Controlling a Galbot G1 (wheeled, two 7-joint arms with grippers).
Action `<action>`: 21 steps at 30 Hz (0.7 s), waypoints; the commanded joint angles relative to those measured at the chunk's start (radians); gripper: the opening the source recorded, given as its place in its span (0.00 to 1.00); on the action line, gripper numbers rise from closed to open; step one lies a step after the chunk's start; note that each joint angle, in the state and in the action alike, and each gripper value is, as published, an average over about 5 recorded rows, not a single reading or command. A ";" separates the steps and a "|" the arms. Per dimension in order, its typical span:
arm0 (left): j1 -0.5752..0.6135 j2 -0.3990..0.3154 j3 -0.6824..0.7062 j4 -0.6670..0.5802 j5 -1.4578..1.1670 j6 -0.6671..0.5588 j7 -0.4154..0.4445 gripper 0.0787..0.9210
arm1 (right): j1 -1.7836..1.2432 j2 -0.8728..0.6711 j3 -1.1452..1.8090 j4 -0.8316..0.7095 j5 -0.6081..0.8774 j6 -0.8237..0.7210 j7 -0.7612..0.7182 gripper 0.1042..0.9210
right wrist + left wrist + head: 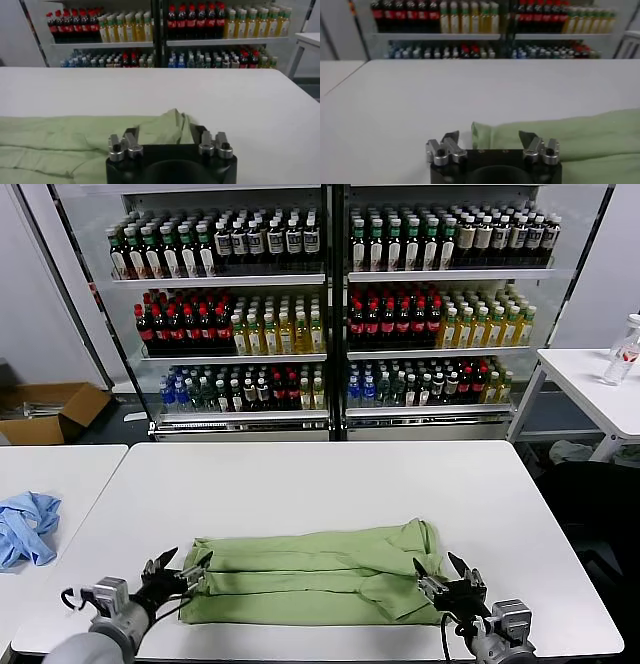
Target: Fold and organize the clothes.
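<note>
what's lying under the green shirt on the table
Only the white table shows around the folded green shirt; the shirt lies flat on it. Whatever the folded layers cover, including any lower layers of cloth, cannot be seen.

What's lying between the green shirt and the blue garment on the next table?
Only bare white tabletop and the gap between the two tables separate the green shirt from the blue garment; the head view shows it.
</note>
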 commanded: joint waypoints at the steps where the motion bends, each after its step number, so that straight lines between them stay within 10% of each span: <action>1: 0.019 -0.078 0.135 -0.034 -0.003 -0.028 -0.342 0.86 | -0.019 0.011 -0.022 0.001 -0.038 0.003 0.003 0.83; 21: -0.011 -0.130 0.191 -0.024 0.167 -0.002 -0.284 0.30 | -0.010 0.021 -0.049 -0.013 -0.059 0.012 0.012 0.88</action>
